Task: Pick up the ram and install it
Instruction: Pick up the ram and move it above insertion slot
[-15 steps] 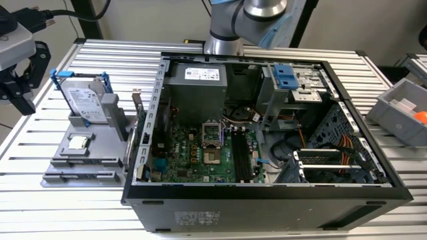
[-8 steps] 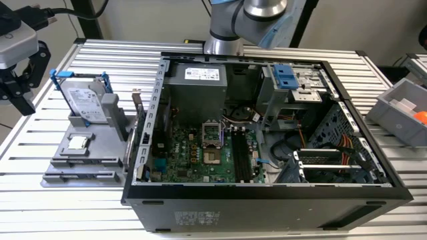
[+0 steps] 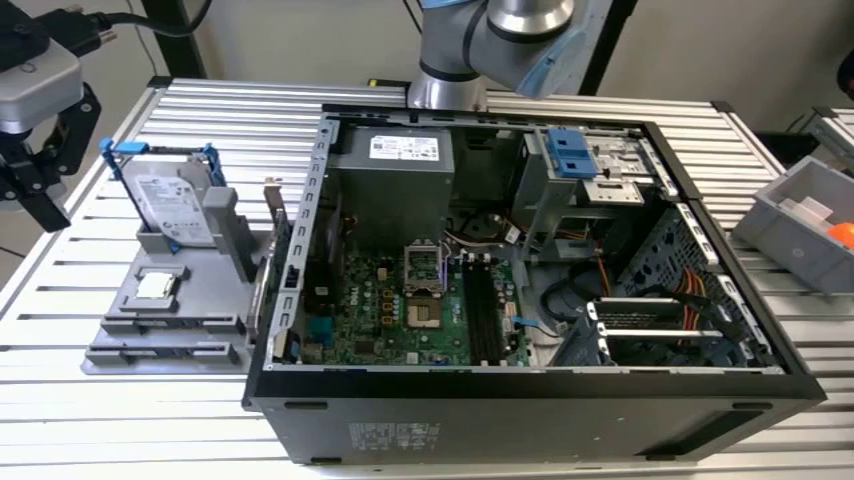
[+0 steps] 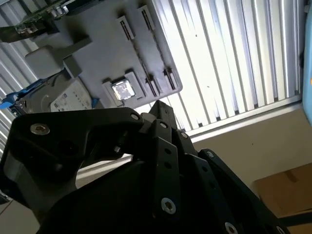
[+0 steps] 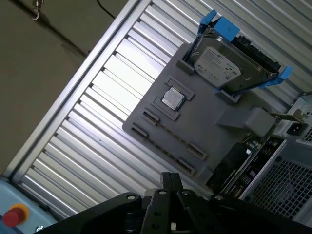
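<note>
Hanging at the exterior view's left of the grey tray [image 3: 160, 345], your claw [image 3: 38, 185] is closed. That tray, on the counter [image 3: 200, 100], carries a hard drive [image 3: 174, 205] on edge and a small square chip [image 3: 156, 285] lying flat; the open case [image 3: 534, 400] holds the motherboard [image 3: 387, 310]. Both wrist views give you a circuit board [image 5: 239, 168] on edge between tray and case; you cannot tell whether it is the ram

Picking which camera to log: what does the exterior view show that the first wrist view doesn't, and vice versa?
Exterior view: the motherboard inside the case, the arm's base, a grey bin. First wrist view: a red button, the floor beside the table. Both: the grey holder with the hard drive and the square silver chip.
</note>
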